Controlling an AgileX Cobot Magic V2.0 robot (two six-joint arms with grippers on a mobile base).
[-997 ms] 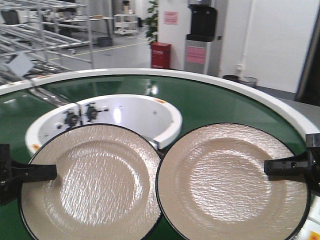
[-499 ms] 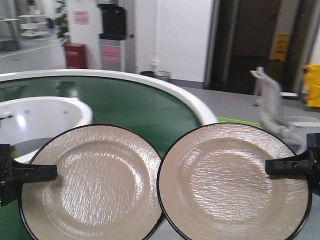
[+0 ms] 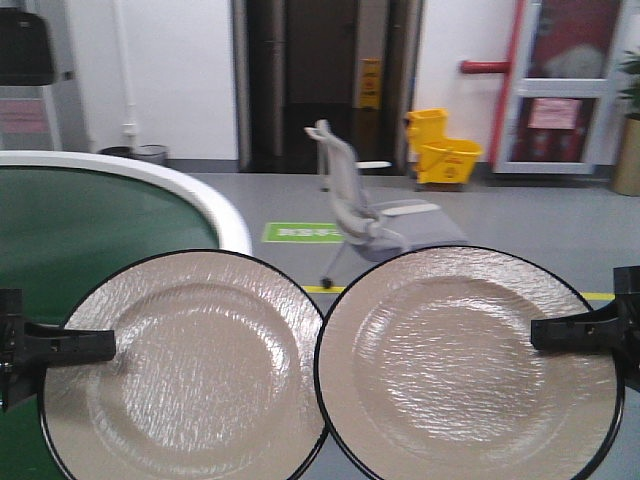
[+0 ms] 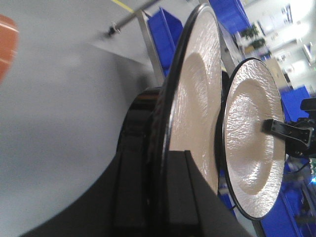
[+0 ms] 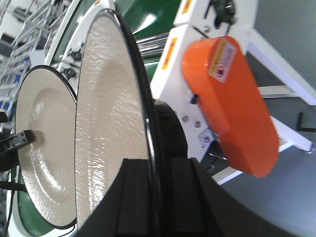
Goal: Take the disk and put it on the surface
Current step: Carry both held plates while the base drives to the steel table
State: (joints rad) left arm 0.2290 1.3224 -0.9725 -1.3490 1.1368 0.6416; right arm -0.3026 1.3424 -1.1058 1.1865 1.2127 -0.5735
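Front view: left gripper [image 3: 95, 346] and right gripper [image 3: 545, 333] each pinch a rim, holding the left disk [image 3: 190, 375] and right disk [image 3: 455, 370] level, side by side, aloft while turning away from the conveyor [image 3: 90, 225]; edge-on wrist views seemingly show rims wedged between jaws.

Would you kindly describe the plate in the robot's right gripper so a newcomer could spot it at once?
Find the green conveyor belt at far left; two beige, black-rimmed plates sit side by side before it. The right plate lies below the grey office chair, pinched at its outer edge by the right gripper; the left plate overlaps the belt.
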